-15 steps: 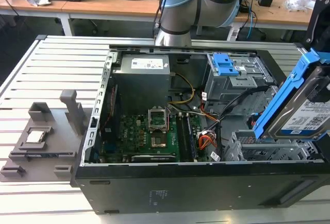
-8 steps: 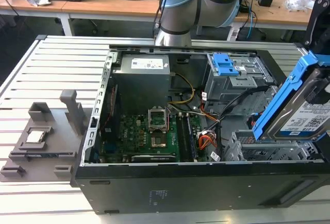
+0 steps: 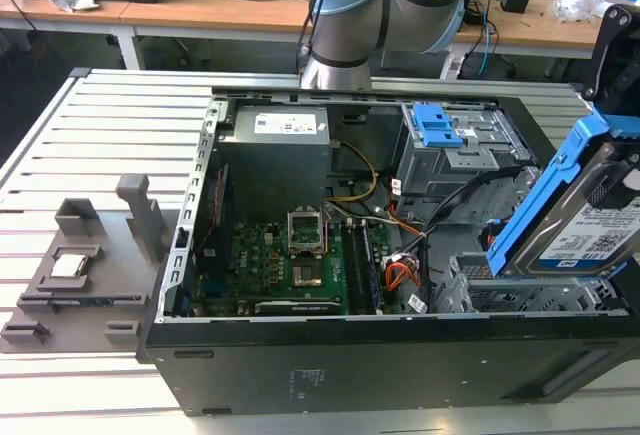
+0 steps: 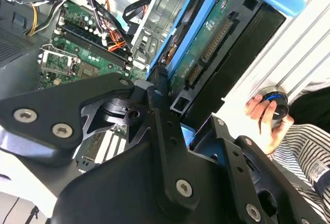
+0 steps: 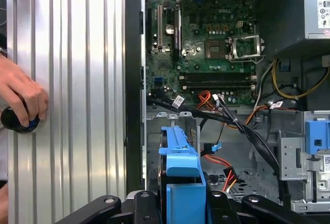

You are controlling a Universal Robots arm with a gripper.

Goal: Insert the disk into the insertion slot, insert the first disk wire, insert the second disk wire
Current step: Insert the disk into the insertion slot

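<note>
Over the open case, at the exterior view's right, the one disk (image 3: 590, 217) hangs tilted above the single insertion slot (image 3: 470, 293), so none of the three steps looks done. In the second wrist view the gripper (image 4: 172, 98) is clenched on the disk's blue bracket. In the first wrist view the slot lies empty beyond the bracket, and perhaps two orange cables (image 5: 209, 96) trail loose, though the tangle makes that count unsure.

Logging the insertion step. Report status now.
Status: gripper shut on the disk, tilted above the case. The insertion slot holds no disk. Black cables beside it; a hand on the table.
</note>
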